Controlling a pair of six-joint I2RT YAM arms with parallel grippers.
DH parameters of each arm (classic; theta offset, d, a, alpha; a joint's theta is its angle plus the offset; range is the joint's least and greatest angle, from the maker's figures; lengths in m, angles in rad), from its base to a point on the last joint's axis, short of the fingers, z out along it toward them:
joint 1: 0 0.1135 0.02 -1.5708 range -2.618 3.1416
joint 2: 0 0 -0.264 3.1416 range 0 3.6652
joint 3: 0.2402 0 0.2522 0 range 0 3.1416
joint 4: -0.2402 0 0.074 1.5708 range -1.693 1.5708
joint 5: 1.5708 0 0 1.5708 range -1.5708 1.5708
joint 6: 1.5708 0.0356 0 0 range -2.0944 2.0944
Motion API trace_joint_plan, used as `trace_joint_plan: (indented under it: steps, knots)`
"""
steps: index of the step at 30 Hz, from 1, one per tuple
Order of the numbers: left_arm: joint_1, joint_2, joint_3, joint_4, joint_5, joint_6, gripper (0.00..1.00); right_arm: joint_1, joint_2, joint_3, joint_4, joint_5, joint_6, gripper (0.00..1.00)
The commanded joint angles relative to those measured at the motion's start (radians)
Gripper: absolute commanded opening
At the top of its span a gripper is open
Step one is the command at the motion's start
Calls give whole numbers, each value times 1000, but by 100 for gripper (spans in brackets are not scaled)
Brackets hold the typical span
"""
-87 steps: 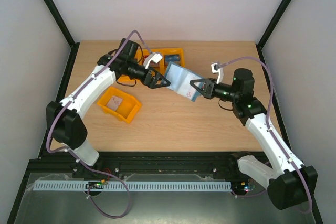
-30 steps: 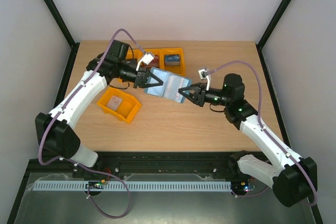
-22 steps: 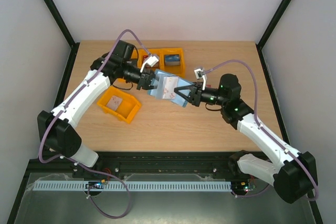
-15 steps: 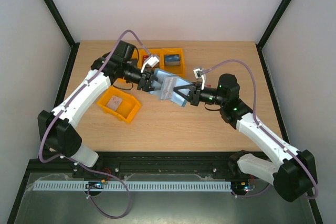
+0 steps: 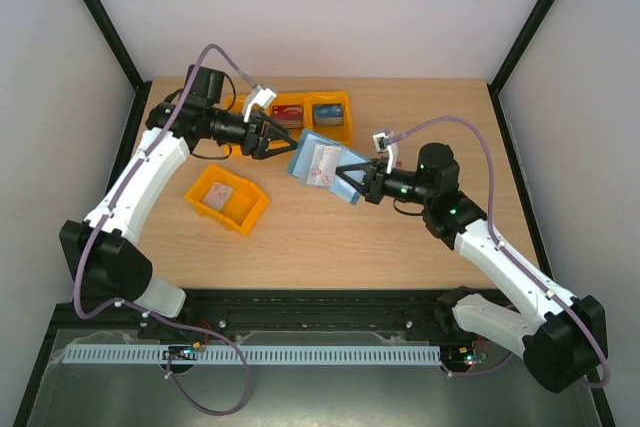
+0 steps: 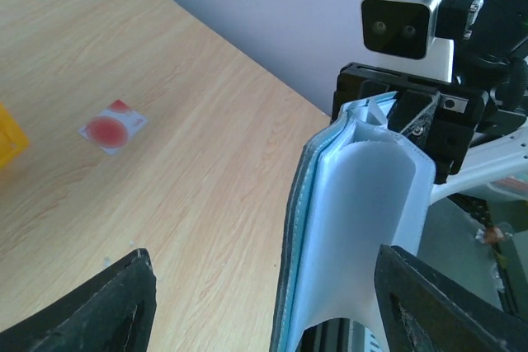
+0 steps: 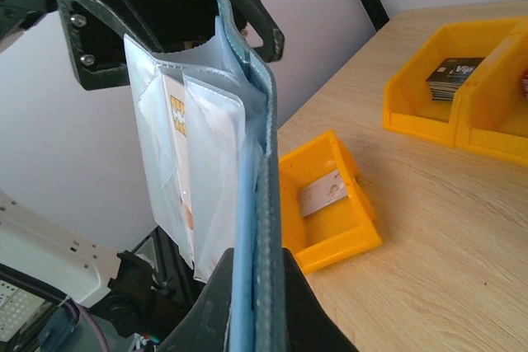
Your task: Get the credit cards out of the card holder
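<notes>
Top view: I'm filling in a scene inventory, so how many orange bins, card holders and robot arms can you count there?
Orange bins: 3 in plain view, the near bin, the middle bin and the right bin; orange under the left arm may be another.
Card holder: 1
Arms: 2, the left arm and the right arm
Total: 6

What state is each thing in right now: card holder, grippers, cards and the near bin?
Card holder: lifted off the table, spread open.
Left gripper: open, clear of the holder.
Right gripper: shut on the holder's edge.
Pale card: tucked in a holder pocket.
Red-marked card: out, flat on the table.
Near orange bin: holds one card.
</notes>
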Motion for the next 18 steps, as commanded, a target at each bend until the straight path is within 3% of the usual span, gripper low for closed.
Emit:
trace_joint_plan:
  steps: [1, 3, 6, 7, 14, 18]
  knots:
    - [6, -46, 60, -33, -55, 31, 74, 3, -4, 27, 1, 30, -4, 2]
    - [0, -50, 73, -44, -38, 38, 77, 3, 9, 41, -15, 52, 4, 2]
    - [-51, -42, 50, -38, -29, 47, 98, 4, 26, 57, -11, 42, 21, 2]
    - [-75, -37, 41, -34, -46, 52, 99, 3, 30, 52, 10, 27, 33, 2]
    - [-118, -2, 10, 12, -122, 40, 99, 3, 8, 33, 90, -72, 54, 2]
    - [-142, 12, 6, 8, -71, 47, 81, 3, -11, 10, 121, -106, 53, 2]
